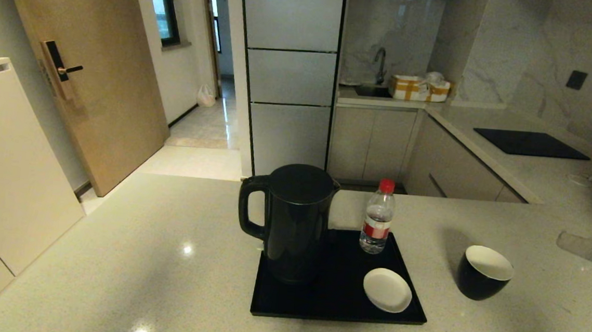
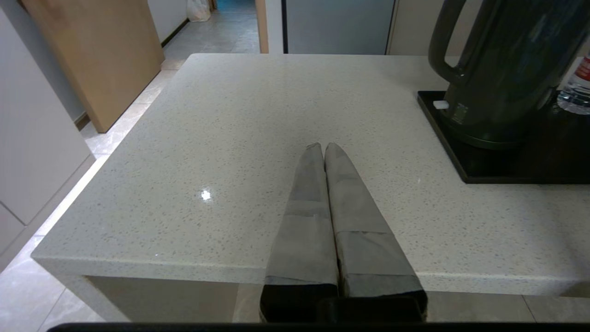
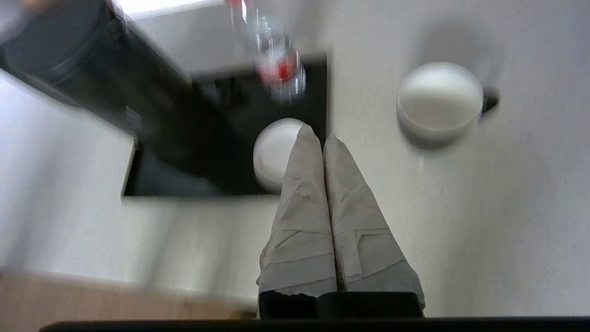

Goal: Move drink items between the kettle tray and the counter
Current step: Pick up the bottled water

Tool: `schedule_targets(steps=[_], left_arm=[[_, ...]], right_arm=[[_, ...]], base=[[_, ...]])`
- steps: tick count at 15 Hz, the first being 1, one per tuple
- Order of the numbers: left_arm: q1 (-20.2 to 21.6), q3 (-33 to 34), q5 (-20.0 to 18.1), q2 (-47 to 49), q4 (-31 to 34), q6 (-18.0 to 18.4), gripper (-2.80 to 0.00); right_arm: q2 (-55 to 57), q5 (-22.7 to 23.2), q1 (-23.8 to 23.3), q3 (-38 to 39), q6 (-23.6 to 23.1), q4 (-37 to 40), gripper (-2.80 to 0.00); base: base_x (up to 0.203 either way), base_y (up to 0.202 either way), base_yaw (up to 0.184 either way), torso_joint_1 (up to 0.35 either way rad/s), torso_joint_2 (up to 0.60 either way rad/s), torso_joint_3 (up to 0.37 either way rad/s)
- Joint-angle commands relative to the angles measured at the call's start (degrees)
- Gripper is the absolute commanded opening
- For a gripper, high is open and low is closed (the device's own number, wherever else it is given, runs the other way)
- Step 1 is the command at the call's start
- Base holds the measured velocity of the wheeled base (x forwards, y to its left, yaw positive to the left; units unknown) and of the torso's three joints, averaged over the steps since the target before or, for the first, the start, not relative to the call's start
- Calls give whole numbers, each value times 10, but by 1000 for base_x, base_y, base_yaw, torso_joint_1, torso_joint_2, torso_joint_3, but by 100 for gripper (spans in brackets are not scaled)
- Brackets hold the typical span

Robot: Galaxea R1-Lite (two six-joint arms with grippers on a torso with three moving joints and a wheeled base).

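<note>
Standing on the counter (image 1: 112, 257) just right of the tray (image 1: 338, 307), the cup (image 1: 484, 273) looks glossy and breakable and has a handle; grip across its rim; kettle (image 1: 292, 223) and bottle (image 1: 377, 224) sit on the tray. Both grippers, left (image 2: 322, 147) and right (image 3: 318, 136), are closed and empty.

We see the kettle (image 1: 292, 220), bottle (image 1: 377, 217) and saucer (image 1: 387, 290) on the tray (image 1: 317, 303) — the cup (image 1: 484, 272) stands on the counter (image 1: 112, 257).

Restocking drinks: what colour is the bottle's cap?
Red; the bottle cap shows best in the head view.
</note>
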Motion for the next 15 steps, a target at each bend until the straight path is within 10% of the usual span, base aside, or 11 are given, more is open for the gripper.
schedule_targets(steps=[1, 4, 5, 15], left_arm=[[0, 0, 0, 0, 0, 0, -280], [0, 0, 0, 0, 0, 1, -280], [0, 0, 0, 0, 0, 0, -280], [0, 0, 0, 0, 0, 0, -280]], right_arm=[[45, -53, 75, -18, 14, -1, -280], [224, -112, 137, -31, 28, -99, -280], [279, -122, 151, -43, 33, -122, 0], [596, -184, 193, -130, 29, -363, 0]], base=[[0, 0, 0, 0, 0, 0], [0, 0, 0, 0, 0, 0], [0, 0, 0, 0, 0, 0], [0, 0, 0, 0, 0, 0]])
